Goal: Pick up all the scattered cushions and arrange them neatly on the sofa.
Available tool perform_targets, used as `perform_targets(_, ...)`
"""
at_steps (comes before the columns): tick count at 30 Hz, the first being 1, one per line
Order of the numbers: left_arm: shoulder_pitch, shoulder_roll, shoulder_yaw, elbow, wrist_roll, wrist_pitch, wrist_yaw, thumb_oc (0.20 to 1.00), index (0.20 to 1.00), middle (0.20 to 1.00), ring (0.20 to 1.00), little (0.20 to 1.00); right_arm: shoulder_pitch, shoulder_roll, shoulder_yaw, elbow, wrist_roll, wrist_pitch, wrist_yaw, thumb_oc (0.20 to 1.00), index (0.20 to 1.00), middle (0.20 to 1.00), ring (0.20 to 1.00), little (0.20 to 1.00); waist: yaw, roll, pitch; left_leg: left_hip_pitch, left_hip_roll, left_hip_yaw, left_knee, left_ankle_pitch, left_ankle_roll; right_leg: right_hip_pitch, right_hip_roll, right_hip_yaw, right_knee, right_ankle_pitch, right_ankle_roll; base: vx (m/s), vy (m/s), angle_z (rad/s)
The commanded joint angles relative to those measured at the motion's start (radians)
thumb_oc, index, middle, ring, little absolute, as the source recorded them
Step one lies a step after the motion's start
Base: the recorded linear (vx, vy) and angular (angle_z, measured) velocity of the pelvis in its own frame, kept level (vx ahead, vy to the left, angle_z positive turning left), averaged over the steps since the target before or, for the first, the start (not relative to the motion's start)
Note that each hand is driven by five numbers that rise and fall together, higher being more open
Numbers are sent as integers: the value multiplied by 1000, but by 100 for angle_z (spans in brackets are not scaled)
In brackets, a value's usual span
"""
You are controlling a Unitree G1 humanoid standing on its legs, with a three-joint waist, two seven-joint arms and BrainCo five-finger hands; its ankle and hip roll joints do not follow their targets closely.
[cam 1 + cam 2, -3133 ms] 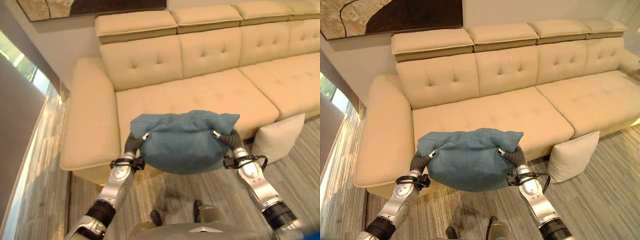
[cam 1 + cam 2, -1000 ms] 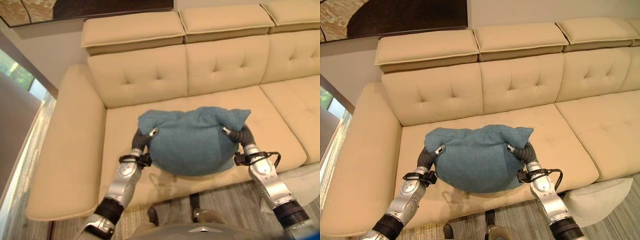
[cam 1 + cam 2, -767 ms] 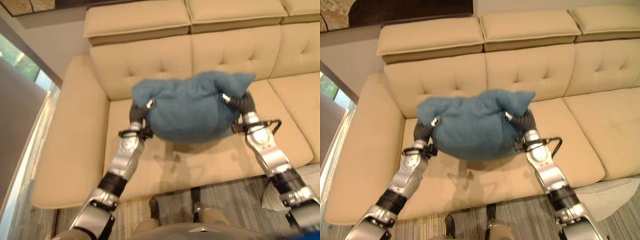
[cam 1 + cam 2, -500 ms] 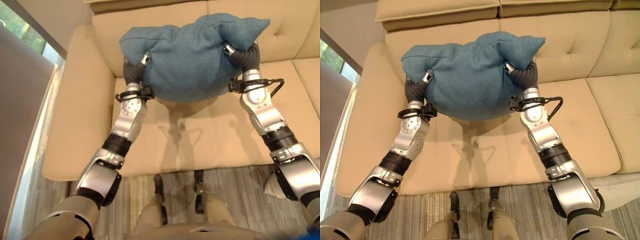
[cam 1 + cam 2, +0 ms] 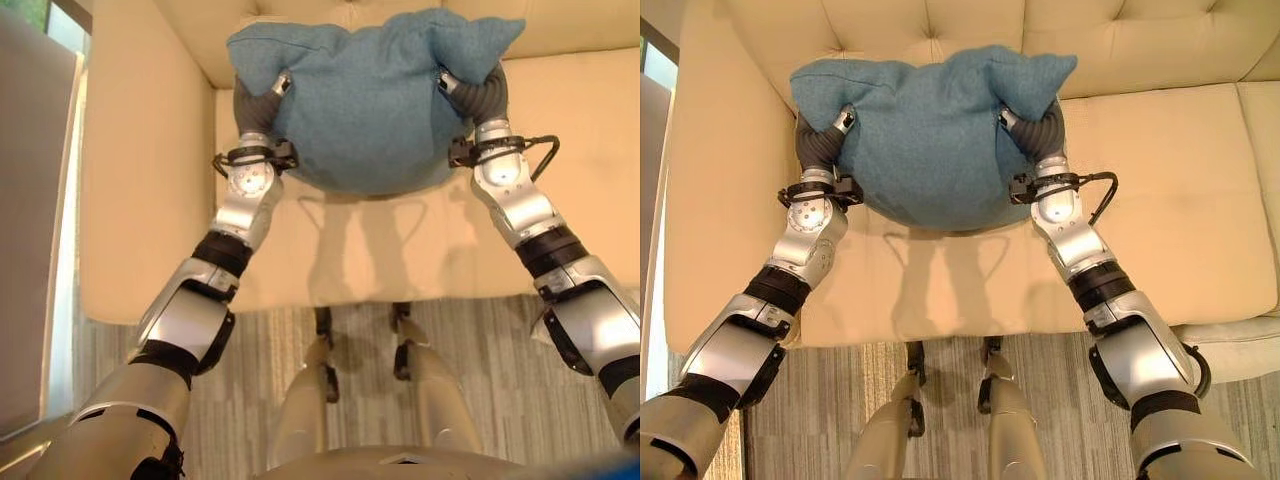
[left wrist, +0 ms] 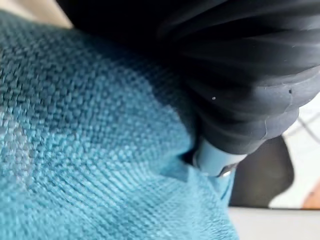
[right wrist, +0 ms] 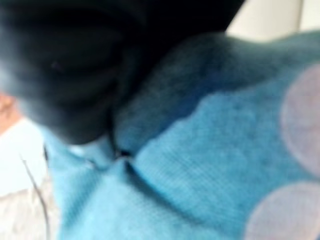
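While the blue cushion (image 5: 370, 100) hangs over the sofa (image 5: 150, 180) seat, left hand (image 5: 262, 98) and right hand (image 5: 470, 88) press its sides; finger positions can't be told.

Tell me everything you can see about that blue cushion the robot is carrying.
The blue cushion is a plump, teal pillow of coarse woven cloth, with two pointed upper corners. The left hand and right hand press in from its two sides, their fingers hidden in the fabric. It hangs above the beige sofa seat, near the backrest, casting a shadow below.
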Motion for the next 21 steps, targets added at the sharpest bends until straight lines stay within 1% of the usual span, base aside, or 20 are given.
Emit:
perform_targets(1, -196, -22, -64, 18, 22, -69, -77, 200, 200, 200, 200, 200, -201, 69, 83, 27, -34, -86, 49, 200, 200, 200, 200, 200, 9, -76, -19, -30, -16, 12, 41, -45, -31, 17, -33, 80, -31, -39, 112, -10, -28, 15)
perform_targets(3, -209, -20, -66, 34, 15, -69, -78, 200, 200, 200, 200, 200, -225, 64, 90, 46, -38, -83, 44, 200, 200, 200, 200, 200, 9, -76, -18, -41, -15, 10, 39, -40, -34, 6, -34, 77, -31, -38, 113, -2, -23, 10)
perform_targets(4, -241, -13, -74, 61, 16, -63, -74, 1000, 1000, 1000, 1000, 1000, -260, 50, 107, 81, -47, -73, 35, 473, 473, 473, 473, 473, 9, -76, -16, -55, -14, 5, 33, -32, -37, -10, -32, 76, -31, -36, 113, 5, -22, 6)
perform_targets(6, -255, -10, -81, 71, 18, -59, -76, 1000, 1000, 1000, 1000, 1000, -281, 43, 117, 97, -50, -69, 31, 887, 887, 887, 887, 887, 9, -76, -16, -58, -13, 0, 27, -29, -39, -12, -33, 77, -32, -35, 114, 7, -26, 8)
perform_targets(7, -302, -2, -93, 99, 14, -52, -77, 1000, 1000, 1000, 1000, 1000, -329, 29, 140, 137, -52, -59, 26, 1000, 1000, 1000, 1000, 1000, 9, -76, -14, -65, -11, -6, 17, -23, -42, -23, -32, 76, -33, -34, 114, 13, -23, 8)
perform_targets(9, -323, 11, -99, 108, 13, -49, -79, 1000, 1000, 1000, 1000, 1000, -352, 14, 152, 155, -53, -55, 28, 1000, 1000, 1000, 1000, 1000, 9, -75, -11, -68, -12, -11, 13, -21, -41, -29, -30, 77, -31, -34, 114, 13, -24, 7)
perform_targets(12, -389, 73, -139, 122, 31, -38, -88, 1000, 1000, 1000, 1000, 1000, -431, -30, 205, 225, -67, -33, 28, 1000, 1000, 1000, 1000, 1000, 15, -75, -9, -79, -15, -26, 12, -17, -40, -40, -28, 77, -30, -35, 112, 2, -8, 2)
perform_targets(13, -416, 113, -161, 134, 40, -34, -94, 1000, 1000, 1000, 1000, 1000, -469, -44, 246, 287, -79, -12, 30, 1000, 1000, 1000, 1000, 1000, 18, -74, -14, -75, -17, -29, 7, -17, -38, -39, -28, 81, -29, -36, 110, 0, 0, 0)
perform_targets(14, -417, 114, -160, 135, 39, -34, -94, 1000, 1000, 1000, 1000, 1000, -471, -44, 246, 289, -79, -13, 30, 1000, 1000, 1000, 1000, 1000, 18, -74, -12, -74, -17, -29, 7, -17, -38, -39, -28, 81, -29, -36, 110, 0, 0, 0)
perform_targets(15, -441, 153, -179, 164, 55, -23, -94, 1000, 1000, 1000, 1000, 1000, -496, -61, 274, 364, -88, 8, 33, 1000, 1000, 1000, 1000, 1000, 21, -72, -19, -68, -17, -32, 4, -17, -36, -34, -25, 80, -29, -39, 108, 0, 0, 0)
perform_targets(17, -443, 184, -184, 169, 63, -19, -91, 1000, 1000, 1000, 1000, 1000, -503, -81, 273, 392, -74, 10, 27, 1000, 1000, 1000, 1000, 1000, 24, -67, -25, -58, -18, -33, 1, -18, -36, -26, -24, 80, -29, -42, 107, 18, 2, 0)
perform_targets(18, -444, 184, -184, 169, 63, -19, -91, 1000, 1000, 1000, 1000, 1000, -503, -81, 273, 392, -74, 10, 27, 1000, 1000, 1000, 1000, 1000, 24, -67, -25, -58, -18, -33, 1, -18, -36, -26, -24, 80, -29, -42, 107, 32, 3, 3)
perform_targets(21, -420, 242, -166, 158, 70, -16, -91, 1000, 1000, 1000, 1000, 1000, -489, -132, 242, 361, -60, 5, 15, 1000, 1000, 1000, 1000, 1000, 26, -63, -33, -33, -19, -34, -3, -24, -36, -7, -21, 83, -31, -48, 105, 45, 1, 2)
